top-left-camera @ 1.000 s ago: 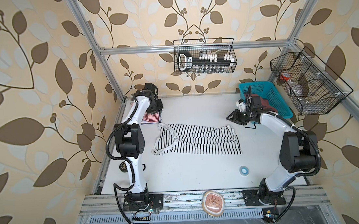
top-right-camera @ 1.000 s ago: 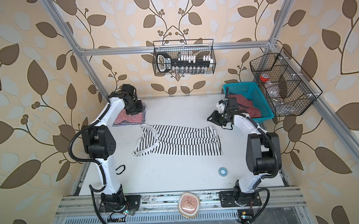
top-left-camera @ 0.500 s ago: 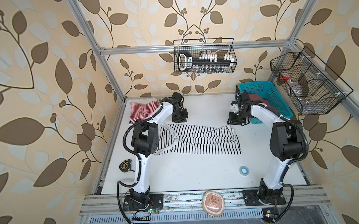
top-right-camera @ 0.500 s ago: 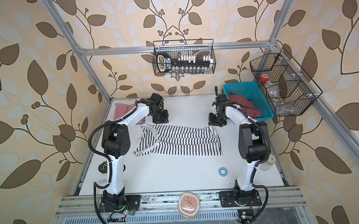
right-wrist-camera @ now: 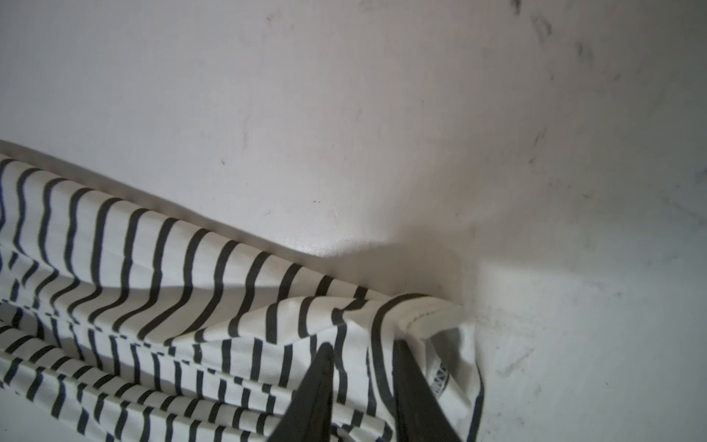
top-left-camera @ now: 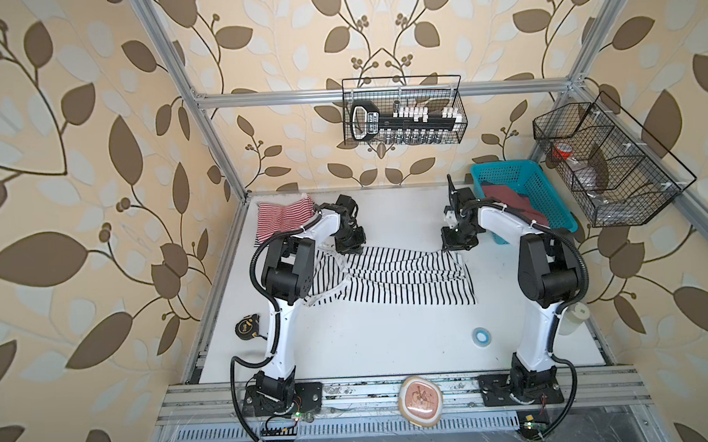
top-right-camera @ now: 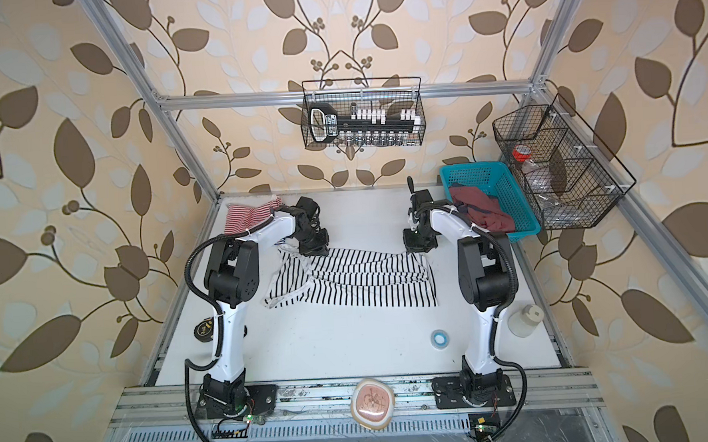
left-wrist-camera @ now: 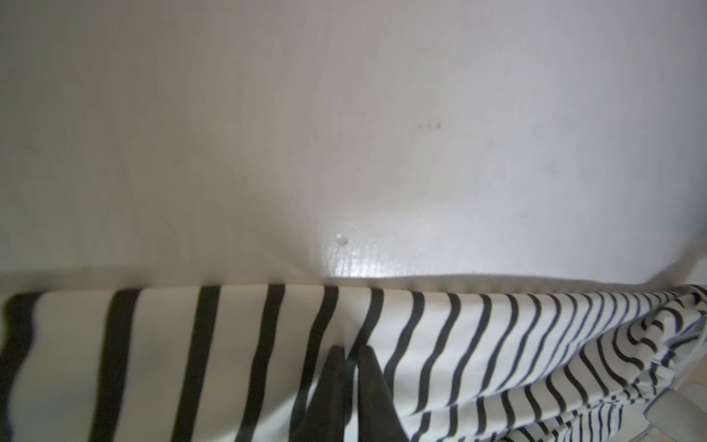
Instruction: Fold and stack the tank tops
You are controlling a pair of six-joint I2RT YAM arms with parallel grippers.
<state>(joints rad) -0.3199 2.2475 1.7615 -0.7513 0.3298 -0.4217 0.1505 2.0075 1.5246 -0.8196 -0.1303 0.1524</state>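
Since the left gripper (top-left-camera: 349,249) is pressed together on the far edge of the black-striped top (top-left-camera: 405,279) — lying long-axis left to right on the surface (top-left-camera: 392,344) — and the right gripper (top-left-camera: 454,246) is part open at its far hem corner, the fold likely runs toward the near edge.

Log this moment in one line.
left gripper: shut on black-striped top | right gripper: part open at same top | red-striped top: far-left corner | red top: in basket
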